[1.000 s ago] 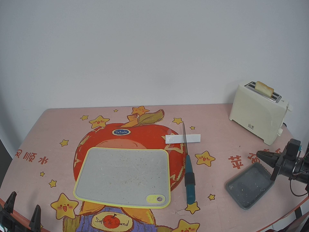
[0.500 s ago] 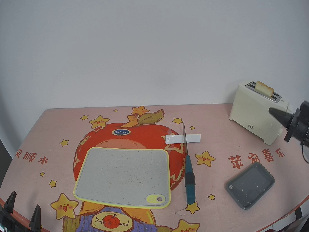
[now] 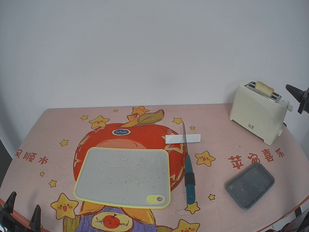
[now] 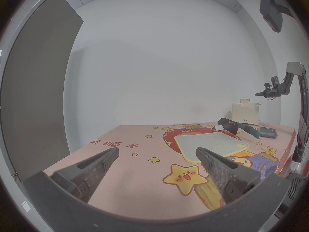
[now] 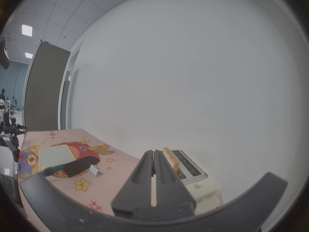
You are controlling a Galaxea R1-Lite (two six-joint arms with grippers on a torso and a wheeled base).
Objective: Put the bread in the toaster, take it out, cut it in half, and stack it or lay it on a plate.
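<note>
At the lower left corner of the head view, the left gripper [image 3: 25,201] sits low at the edge of the table [image 3: 48,126], its fingers spread wide and empty. To its right, in the lower centre, lies the cutting board [image 3: 124,176], with the knife [image 3: 189,174] just beside its right edge. The grey plate [image 3: 250,185] is at the lower right. Above the plate stands the toaster [image 3: 259,113], and the bread [image 3: 264,88] stands in its slot with the top poking out. At the far right edge, about level with the toaster's top, hangs the right gripper [image 3: 293,91], its fingers pressed together on nothing.

The step in hand looks to be taking the bread out. The right gripper should first part its fingers. It should then come in level from the right, along the slot, turned so the pads meet the two broad faces of the bread. Pinch only the exposed top, and gently, since it may crumble. Lift straight up until clear, so the toaster is not dragged, then carry the bread left to the cutting board.
</note>
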